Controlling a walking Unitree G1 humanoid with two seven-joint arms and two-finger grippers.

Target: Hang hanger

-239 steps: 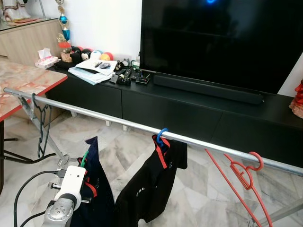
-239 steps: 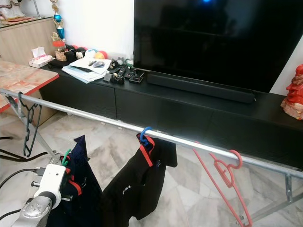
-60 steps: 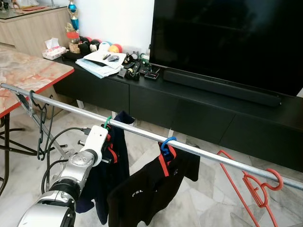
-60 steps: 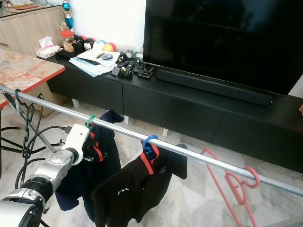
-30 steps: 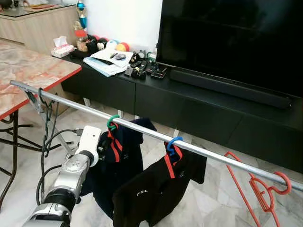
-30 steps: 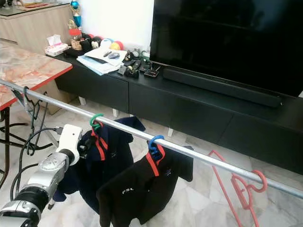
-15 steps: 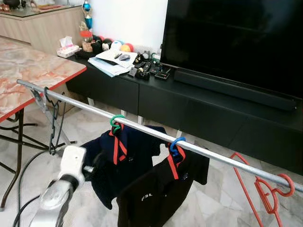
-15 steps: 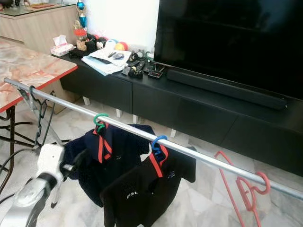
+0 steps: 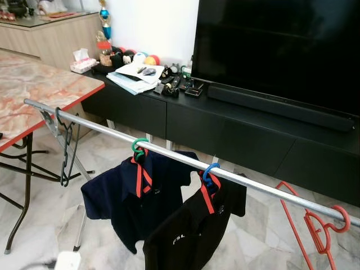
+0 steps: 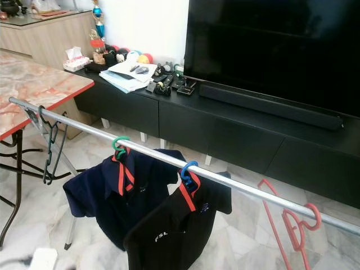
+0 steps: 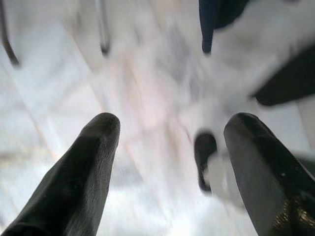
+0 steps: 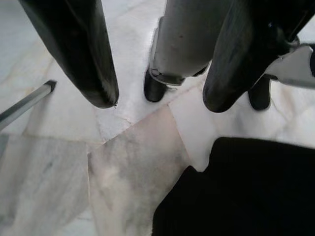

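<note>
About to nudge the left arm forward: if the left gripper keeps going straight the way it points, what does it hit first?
Most likely the marble floor. The left gripper is open and points down at bare tiles between its fingers. The navy shirt's hem hangs off to one side of that line. The view is blurred, so depth is uncertain.

A metal rail (image 9: 236, 177) carries two shirts on hangers, plus empty hangers.

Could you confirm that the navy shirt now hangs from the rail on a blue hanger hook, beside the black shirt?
Not quite: the navy shirt hangs on a green hook, as the left eye view shows. The blue hook carries the black shirt. Both do hang side by side on the rail.
</note>
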